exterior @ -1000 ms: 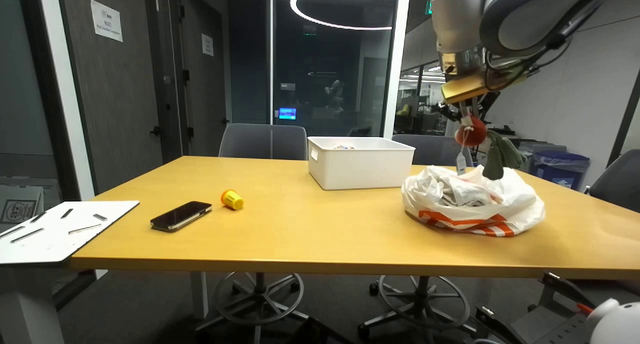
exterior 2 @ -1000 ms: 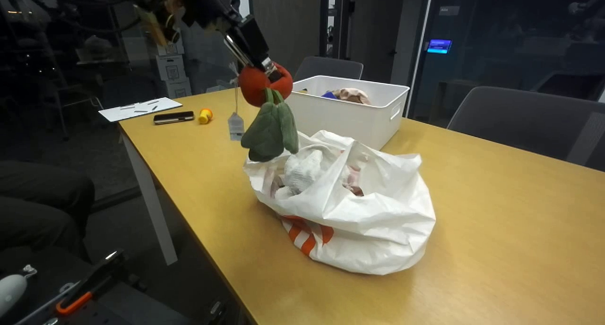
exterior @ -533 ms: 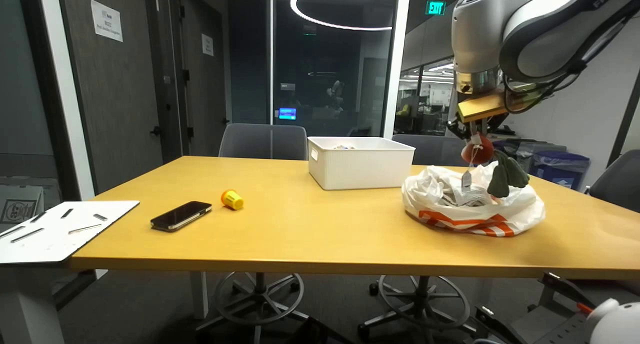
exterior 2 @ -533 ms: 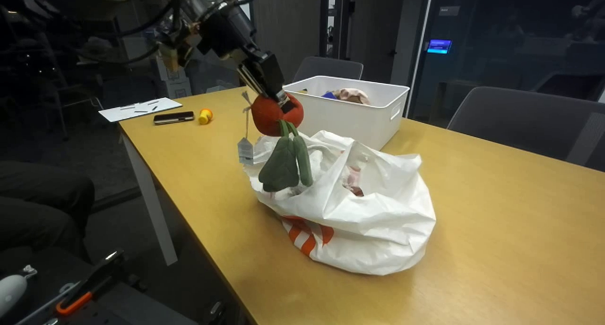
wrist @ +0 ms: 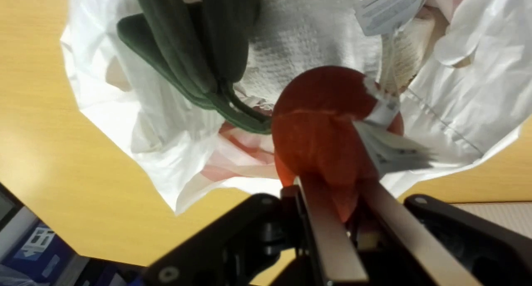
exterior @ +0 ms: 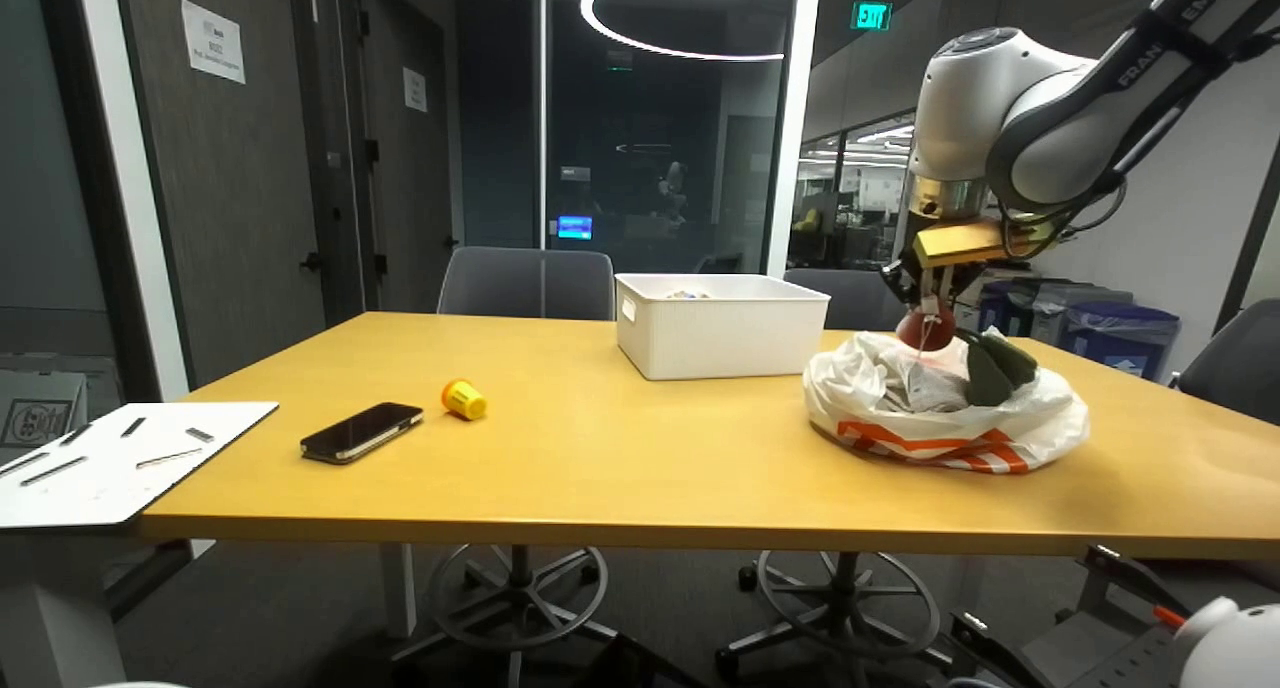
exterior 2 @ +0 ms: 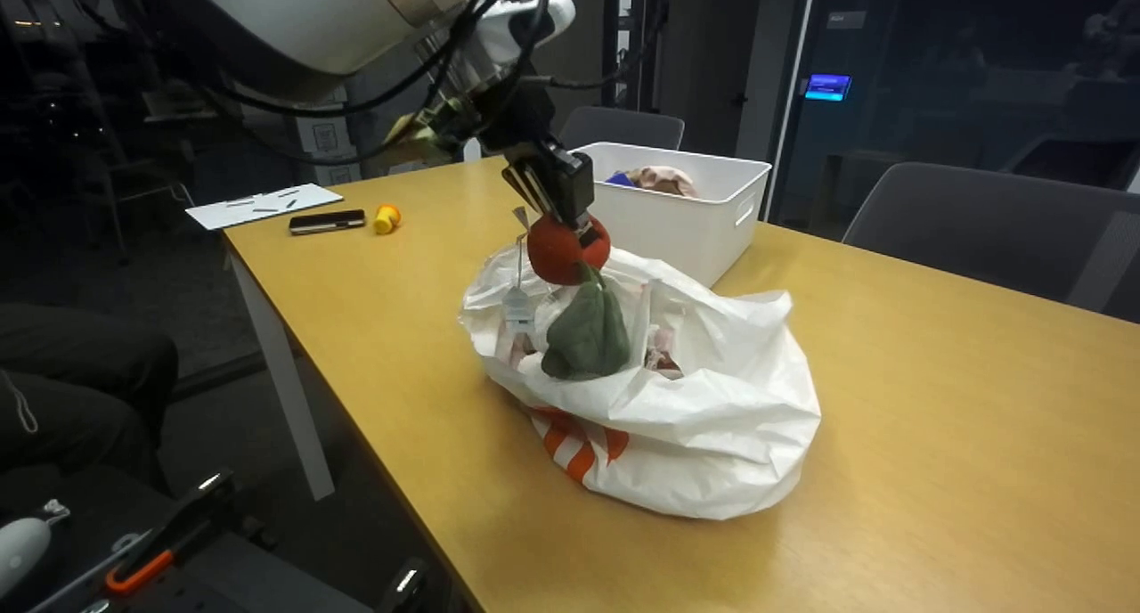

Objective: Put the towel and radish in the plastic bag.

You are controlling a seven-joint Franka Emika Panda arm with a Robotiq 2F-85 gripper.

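Note:
The radish is a red plush ball with green cloth leaves and a paper tag. My gripper is shut on the radish, which also shows in the wrist view. The radish hangs over the open mouth of the white plastic bag. Its leaves hang low within the bag's mouth; I cannot tell whether they touch what lies there. The towel, a whitish cloth, lies inside the bag and is partly hidden by the radish and leaves. It also shows in an exterior view.
A white box with cloth items inside stands close behind the bag; it shows in both exterior views. A black phone, a yellow cup and a white board with dark strips lie at the table's far end from the bag.
My gripper has moved down with the radish held in it. The leaves have gone from above the bag to within its mouth. The bag has barely moved.

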